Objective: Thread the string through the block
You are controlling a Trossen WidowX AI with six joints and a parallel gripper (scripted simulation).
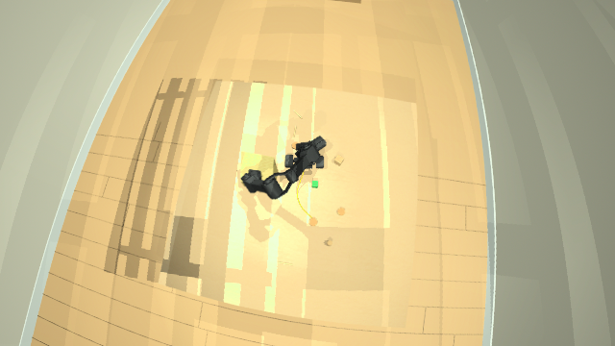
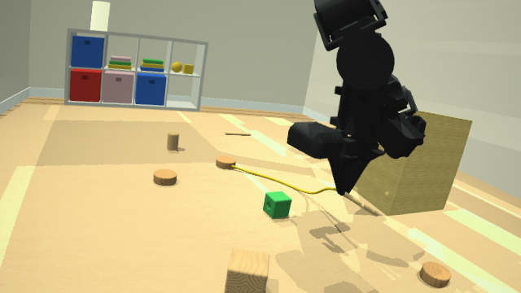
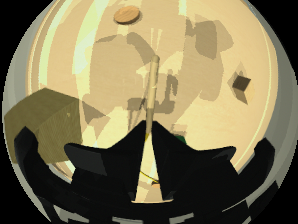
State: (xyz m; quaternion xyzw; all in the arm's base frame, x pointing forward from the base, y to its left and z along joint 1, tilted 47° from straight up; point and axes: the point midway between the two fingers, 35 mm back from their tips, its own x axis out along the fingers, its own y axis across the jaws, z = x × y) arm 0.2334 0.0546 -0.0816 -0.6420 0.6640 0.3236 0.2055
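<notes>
My gripper (image 2: 344, 192) (image 3: 148, 124) is shut on the string's stick (image 2: 362, 204) (image 3: 154, 82) near its string end and holds it above the table. The stick's free end points away from the fingers, tilted slightly down in the exterior view. The large wooden block (image 1: 255, 160) (image 2: 431, 163) (image 3: 45, 120) stands upright, left of the stick in the wrist view and apart from it. A small spot on the green cube's side looks like the hole. The yellow string (image 1: 298, 192) (image 2: 285, 183) runs slackly from the fingers to the round button (image 1: 313, 221) (image 2: 225, 162).
A green cube (image 1: 315, 184) (image 2: 278, 204) lies near the string. A wooden cube (image 1: 338, 160) (image 2: 247, 268) (image 3: 241, 82), discs (image 2: 164, 177) (image 2: 435, 274), an upright cylinder (image 1: 329, 241) (image 2: 172, 142) and a loose stick (image 2: 238, 133) are around. Another loose stick (image 1: 298, 115) lies beyond the gripper.
</notes>
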